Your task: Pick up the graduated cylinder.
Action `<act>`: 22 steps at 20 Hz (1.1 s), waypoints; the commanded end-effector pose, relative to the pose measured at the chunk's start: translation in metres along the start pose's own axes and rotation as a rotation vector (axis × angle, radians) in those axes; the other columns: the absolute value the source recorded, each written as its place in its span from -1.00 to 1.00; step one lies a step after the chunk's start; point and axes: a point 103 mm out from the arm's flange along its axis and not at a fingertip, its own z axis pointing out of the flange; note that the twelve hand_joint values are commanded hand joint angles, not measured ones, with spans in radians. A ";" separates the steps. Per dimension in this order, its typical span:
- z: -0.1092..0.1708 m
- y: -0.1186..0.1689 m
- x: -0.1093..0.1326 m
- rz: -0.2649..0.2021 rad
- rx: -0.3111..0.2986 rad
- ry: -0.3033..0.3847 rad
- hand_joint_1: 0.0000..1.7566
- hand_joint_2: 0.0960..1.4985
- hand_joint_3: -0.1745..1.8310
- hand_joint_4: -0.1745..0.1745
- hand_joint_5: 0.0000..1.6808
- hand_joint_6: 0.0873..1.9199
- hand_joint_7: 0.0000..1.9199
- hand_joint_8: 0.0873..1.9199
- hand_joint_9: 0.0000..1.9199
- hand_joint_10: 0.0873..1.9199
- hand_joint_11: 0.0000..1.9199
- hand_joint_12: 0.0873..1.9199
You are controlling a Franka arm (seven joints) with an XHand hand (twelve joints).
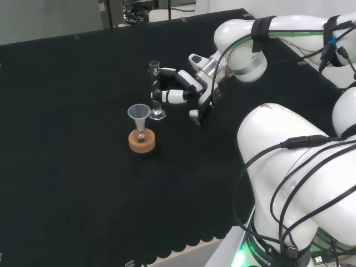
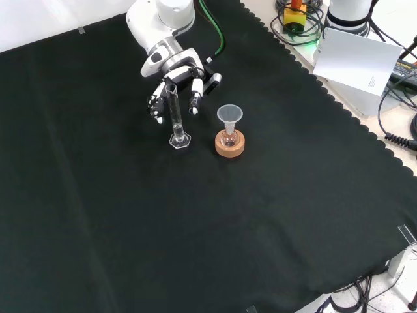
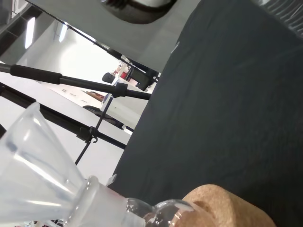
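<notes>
I can read no text, number or label anywhere around me, not even on the graduated cylinder [image 2: 176,117].

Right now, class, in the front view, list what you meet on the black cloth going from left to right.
Graduated cylinder, with the hand just behind it → funnel in the small flask on its cork ring → white paper sheet off the cloth's right edge.

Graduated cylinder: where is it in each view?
Head view: graduated cylinder upright left of centre, the hand to its right.
Front view: graduated cylinder upright, just below the hand.
Wrist view: I can't make it out.
Shared landmark: cork ring under the funnel flask.
</notes>
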 end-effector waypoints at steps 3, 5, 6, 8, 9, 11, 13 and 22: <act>0.007 0.000 -0.003 0.004 -0.012 0.038 0.21 0.17 -0.81 -0.23 -0.20 -0.97 -0.53 -0.43 -0.31 -0.52 -0.61 0.30; 0.008 0.000 -0.004 0.005 -0.017 0.046 0.22 0.16 -0.80 -0.22 -0.19 -0.93 -0.51 -0.45 -0.28 -0.55 -0.59 0.29; 0.009 0.000 -0.005 0.005 -0.018 0.050 0.23 0.16 -0.79 -0.22 -0.18 -0.92 -0.50 -0.45 -0.27 -0.55 -0.58 0.29; 0.010 0.001 -0.005 0.003 -0.017 0.062 0.24 0.16 -0.79 -0.21 -0.17 -0.91 -0.50 -0.46 -0.26 -0.56 -0.57 0.29; 0.011 0.001 -0.005 0.001 -0.021 0.065 0.24 0.16 -0.79 -0.21 -0.18 -0.91 -0.50 -0.46 -0.25 -0.56 -0.57 0.29; 0.011 0.002 -0.005 -0.004 -0.029 0.077 0.24 0.16 -0.78 -0.20 -0.18 -0.90 -0.50 -0.46 -0.25 -0.56 -0.57 0.29; 0.011 0.003 -0.005 -0.007 -0.035 0.084 0.25 0.16 -0.78 -0.18 -0.17 -0.89 -0.51 -0.46 -0.26 -0.57 -0.56 0.29; 0.019 0.007 -0.006 -0.005 -0.071 0.120 0.26 -0.28 -0.12 -0.18 -0.33 -0.52 -0.51 -0.45 -0.24 -0.59 -0.54 0.29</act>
